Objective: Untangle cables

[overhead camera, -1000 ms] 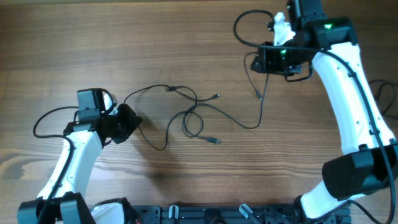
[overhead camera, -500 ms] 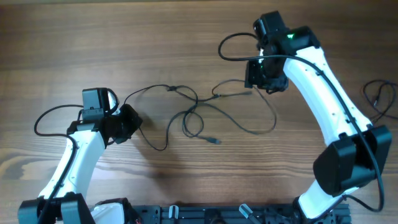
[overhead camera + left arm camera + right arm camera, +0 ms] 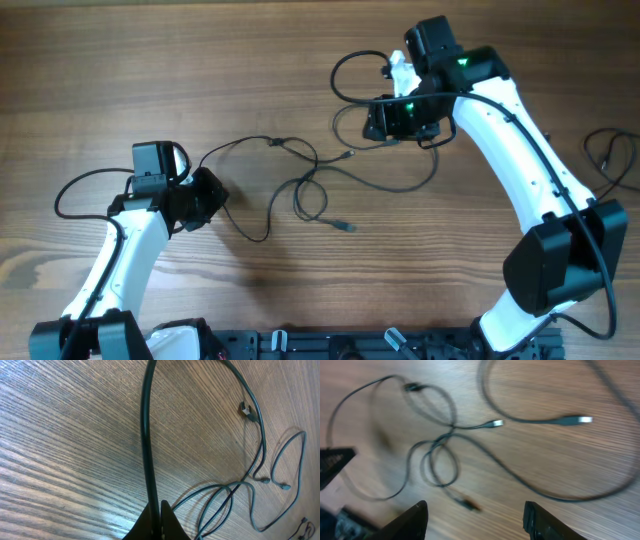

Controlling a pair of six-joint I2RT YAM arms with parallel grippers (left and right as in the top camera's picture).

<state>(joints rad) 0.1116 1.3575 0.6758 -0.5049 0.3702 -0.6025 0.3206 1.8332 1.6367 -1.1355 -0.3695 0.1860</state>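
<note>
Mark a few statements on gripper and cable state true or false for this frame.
1. The left gripper is shut on a cable. True.
2. The right gripper is clamped on a cable. False: its jaws stand apart with nothing between them.
3. The cables cross in a loop mid-table. True.
4. The left gripper sits over that loop. False: it is at the cables' left end, apart from the loop.
5. Two silvery plug tips show in the right wrist view. True.
</note>
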